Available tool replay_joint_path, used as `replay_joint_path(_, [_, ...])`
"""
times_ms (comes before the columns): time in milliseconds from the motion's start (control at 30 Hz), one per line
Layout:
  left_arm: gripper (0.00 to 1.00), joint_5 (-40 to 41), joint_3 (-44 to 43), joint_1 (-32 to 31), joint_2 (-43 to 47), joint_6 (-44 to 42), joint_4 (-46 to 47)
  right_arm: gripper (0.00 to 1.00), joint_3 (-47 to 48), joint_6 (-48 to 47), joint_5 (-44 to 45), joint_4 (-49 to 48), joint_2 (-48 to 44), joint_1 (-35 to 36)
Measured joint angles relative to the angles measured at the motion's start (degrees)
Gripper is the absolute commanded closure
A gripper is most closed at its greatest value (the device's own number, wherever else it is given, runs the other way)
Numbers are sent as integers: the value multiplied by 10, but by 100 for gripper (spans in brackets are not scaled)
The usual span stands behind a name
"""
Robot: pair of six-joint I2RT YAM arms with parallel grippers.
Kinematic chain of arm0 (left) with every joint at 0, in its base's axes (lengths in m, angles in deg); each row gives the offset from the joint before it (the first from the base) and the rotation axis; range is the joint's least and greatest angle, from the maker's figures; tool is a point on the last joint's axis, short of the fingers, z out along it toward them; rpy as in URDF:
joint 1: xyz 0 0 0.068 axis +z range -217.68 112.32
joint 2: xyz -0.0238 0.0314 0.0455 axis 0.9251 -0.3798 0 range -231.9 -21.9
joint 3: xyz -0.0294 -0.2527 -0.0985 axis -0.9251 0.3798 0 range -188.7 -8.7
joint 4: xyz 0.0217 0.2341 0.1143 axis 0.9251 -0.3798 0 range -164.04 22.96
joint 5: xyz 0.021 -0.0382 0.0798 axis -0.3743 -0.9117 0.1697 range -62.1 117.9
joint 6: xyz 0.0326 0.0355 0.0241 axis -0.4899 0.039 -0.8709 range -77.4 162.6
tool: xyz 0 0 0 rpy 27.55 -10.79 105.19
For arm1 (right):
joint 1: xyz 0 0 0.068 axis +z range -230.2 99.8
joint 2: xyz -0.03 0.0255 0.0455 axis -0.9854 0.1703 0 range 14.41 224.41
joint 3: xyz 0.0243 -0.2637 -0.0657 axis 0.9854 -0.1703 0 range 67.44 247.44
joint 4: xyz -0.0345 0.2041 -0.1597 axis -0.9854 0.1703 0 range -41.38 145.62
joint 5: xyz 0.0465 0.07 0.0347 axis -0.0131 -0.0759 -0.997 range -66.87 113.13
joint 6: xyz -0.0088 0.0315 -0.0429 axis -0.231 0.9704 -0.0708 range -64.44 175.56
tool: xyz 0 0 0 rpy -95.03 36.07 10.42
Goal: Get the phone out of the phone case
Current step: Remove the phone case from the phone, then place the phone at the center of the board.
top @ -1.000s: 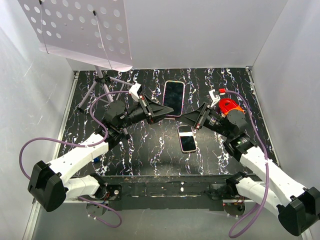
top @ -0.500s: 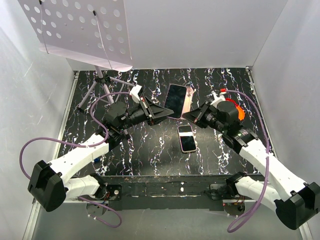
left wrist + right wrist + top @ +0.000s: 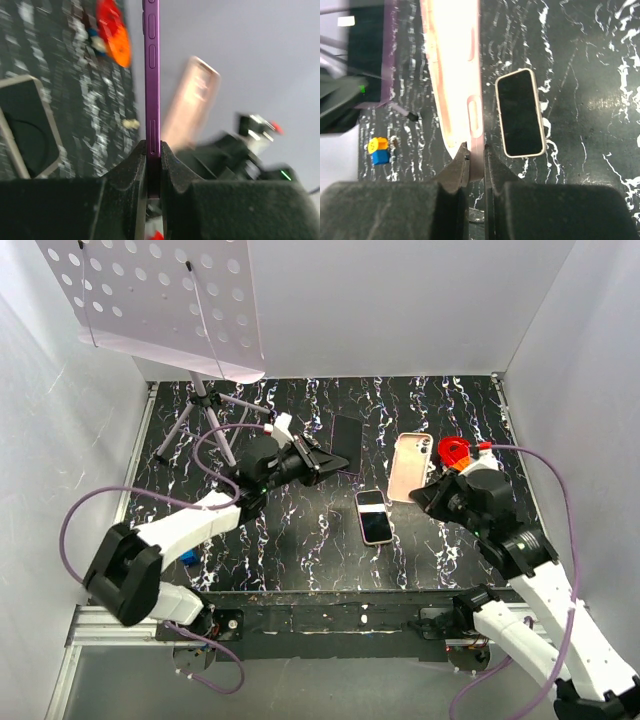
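Observation:
My left gripper point(image 3: 322, 457) is shut on a purple phone point(image 3: 346, 443) and holds it screen up above the back middle of the table. In the left wrist view the phone's purple edge point(image 3: 151, 75) rises from between the shut jaws of the left gripper point(image 3: 152, 150). My right gripper point(image 3: 424, 492) is shut on the empty pink phone case point(image 3: 410, 465), held apart to the right of the phone. In the right wrist view the case point(image 3: 451, 75) stands up from the right gripper point(image 3: 475, 150). The phone point(image 3: 367, 55) shows at its upper left.
A second, smaller phone in a pale case point(image 3: 374, 517) lies flat on the black marbled table point(image 3: 300, 540), between the grippers; it also shows in the right wrist view point(image 3: 520, 112). A tripod point(image 3: 200, 410) with a perforated white board point(image 3: 160, 300) stands back left. A small yellow-and-blue toy point(image 3: 380, 150) lies near the left arm.
The phone and the pink case have come apart. My right gripper has drawn the case away to the right, and my left gripper keeps the purple phone, still screen up.

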Motion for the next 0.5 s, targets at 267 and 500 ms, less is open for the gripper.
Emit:
replay_joint_path(267, [100,81,-102,52,-240,-74,-13,99,6,-7,-40,21,-67,0])
replay_joint_path(500, [100,17,-299,133,-472,-128,-48,99,-14,-6,-92,46,-94,0])
